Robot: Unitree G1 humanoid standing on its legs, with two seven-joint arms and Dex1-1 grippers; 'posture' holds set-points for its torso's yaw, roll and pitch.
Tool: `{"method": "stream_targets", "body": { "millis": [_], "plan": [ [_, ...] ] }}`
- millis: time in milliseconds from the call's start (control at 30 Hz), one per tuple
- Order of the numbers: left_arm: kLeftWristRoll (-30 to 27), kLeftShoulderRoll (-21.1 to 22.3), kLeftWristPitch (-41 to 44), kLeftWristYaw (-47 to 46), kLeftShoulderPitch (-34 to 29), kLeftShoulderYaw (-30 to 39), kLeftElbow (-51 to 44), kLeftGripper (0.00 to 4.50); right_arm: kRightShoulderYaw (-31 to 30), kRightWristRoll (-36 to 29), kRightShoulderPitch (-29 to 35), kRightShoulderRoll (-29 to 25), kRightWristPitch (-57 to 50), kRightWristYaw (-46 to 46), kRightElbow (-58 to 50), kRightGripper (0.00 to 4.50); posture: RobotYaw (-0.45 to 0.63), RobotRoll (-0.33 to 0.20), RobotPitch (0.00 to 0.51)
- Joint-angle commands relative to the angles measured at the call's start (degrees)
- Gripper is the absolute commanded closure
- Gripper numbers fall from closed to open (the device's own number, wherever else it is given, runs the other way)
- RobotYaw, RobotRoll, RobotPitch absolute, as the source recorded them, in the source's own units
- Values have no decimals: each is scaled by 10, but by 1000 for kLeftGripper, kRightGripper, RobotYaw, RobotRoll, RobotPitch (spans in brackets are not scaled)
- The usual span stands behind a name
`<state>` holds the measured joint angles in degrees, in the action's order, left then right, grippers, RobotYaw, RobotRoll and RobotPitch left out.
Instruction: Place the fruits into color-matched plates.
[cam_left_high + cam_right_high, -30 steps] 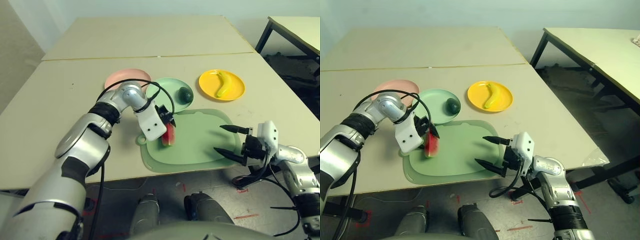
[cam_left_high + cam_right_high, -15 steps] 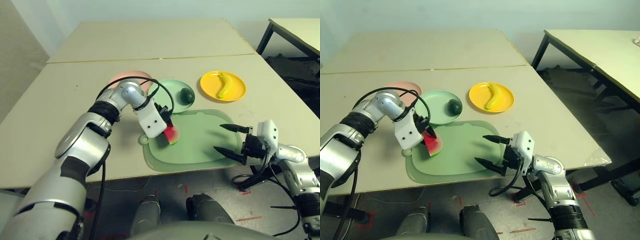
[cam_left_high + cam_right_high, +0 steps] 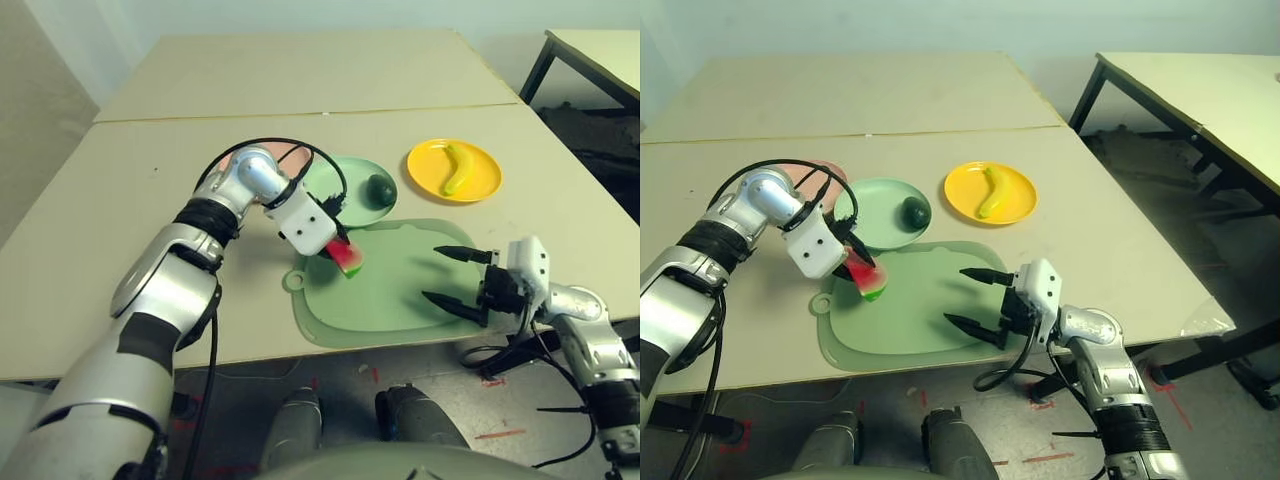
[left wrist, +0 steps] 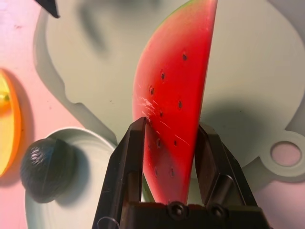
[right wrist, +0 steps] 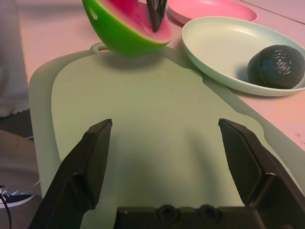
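1. Left eye view: melon (image 3: 346, 257) at center, above mat (image 3: 390, 290); banana (image 3: 458, 168) on yellow plate (image 3: 425, 165), upper right; pink plate (image 3: 297, 162) upper left of center.
2. Right eye view: avocado (image 3: 916, 212) on green plate (image 3: 875, 215), left of center.
3. Left wrist view: left gripper (image 4: 171, 125) fingers pinching melon.
4. Right wrist view: right gripper (image 5: 165, 121) fingers spread, nothing between; melon upper left.
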<state>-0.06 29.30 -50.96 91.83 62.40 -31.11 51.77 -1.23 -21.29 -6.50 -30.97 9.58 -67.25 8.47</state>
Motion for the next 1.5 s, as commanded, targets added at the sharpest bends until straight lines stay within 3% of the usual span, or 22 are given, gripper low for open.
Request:
{"method": "stream_targets", "body": {
  "millis": [33,200,300,533,767,1033,1333,1500],
  "plan": [
    [-7,13,15,7,5,14,-17,2979,2,1,-3,9,-7,15,4,0,-62,0,63],
    [13,38,30,-18,24,47,13,2979,28,-16,-1,33,-24,67,-3,0,-37,0,67],
    [79,65,9,-81,49,44,74,2979,29,-15,12,46,-34,89,-12,0,-24,0,68],
    [245,120,47,-320,109,12,185,2980,16,-12,48,68,-49,110,-50,0,-7,0,72],
    [344,113,124,-546,127,-8,228,2980,16,-12,47,63,-62,104,-59,0,-10,0,77],
    [385,88,209,-635,109,-12,256,2980,17,-11,51,55,-66,103,-65,0,-15,0,82],
    [397,79,242,-662,63,-12,265,2980,17,-11,57,53,-73,107,-75,0,-38,0,96],
    [396,74,245,-670,50,-10,265,1285,18,-11,63,53,-78,111,-83,0,-41,0,101]
  ]
}}
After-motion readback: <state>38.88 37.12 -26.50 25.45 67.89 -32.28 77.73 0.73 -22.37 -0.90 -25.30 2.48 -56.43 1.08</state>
